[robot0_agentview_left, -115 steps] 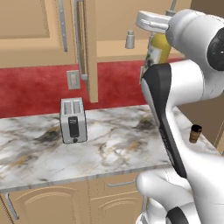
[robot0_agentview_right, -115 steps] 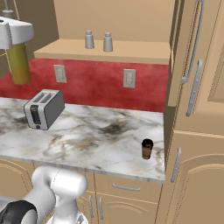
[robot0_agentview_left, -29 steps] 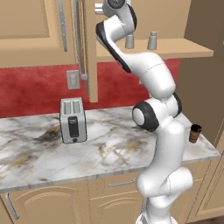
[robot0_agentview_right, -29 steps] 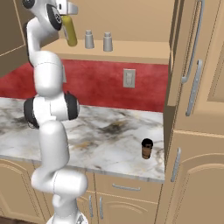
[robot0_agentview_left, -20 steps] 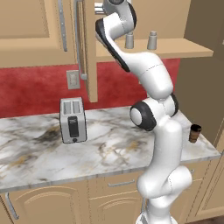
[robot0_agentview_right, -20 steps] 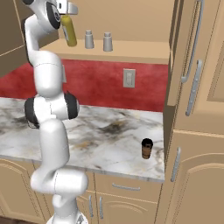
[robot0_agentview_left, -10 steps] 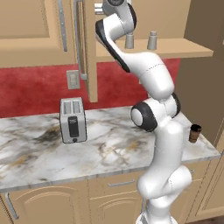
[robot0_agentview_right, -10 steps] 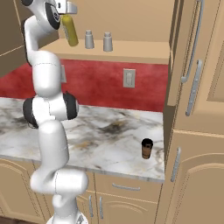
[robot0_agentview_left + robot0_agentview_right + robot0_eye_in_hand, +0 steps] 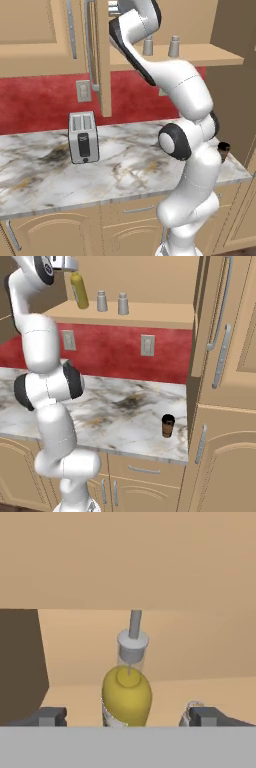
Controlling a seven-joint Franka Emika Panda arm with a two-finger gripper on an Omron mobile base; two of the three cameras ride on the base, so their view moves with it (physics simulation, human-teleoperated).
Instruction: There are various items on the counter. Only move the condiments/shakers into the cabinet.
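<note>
The yellow-green squeeze bottle (image 9: 80,291) stands upright at the left end of the cabinet shelf (image 9: 150,316). My gripper (image 9: 71,266) hovers just above it, high in the cabinet. In the hand view the bottle (image 9: 127,697) sits between my wide-apart fingertips (image 9: 50,716), with a gap on each side, so the gripper (image 9: 127,716) is open and holds nothing. Two small grey shakers (image 9: 101,301) (image 9: 122,303) stand on the shelf to the bottle's right; they also show in the left base view (image 9: 148,46) (image 9: 173,46). The silver toaster (image 9: 83,136) rests on the marble counter (image 9: 130,170).
The cabinet's open door (image 9: 100,55) with its long metal handle hangs left of my arm. A small dark cup (image 9: 168,426) stands near the counter's right front edge. A tall wooden cupboard (image 9: 225,356) closes off the right side. Wall outlets sit on the red backsplash (image 9: 110,351).
The gripper's jaws have spread apart and let go of the squeeze bottle, which stays standing on the shelf. The arm has hardly moved.
</note>
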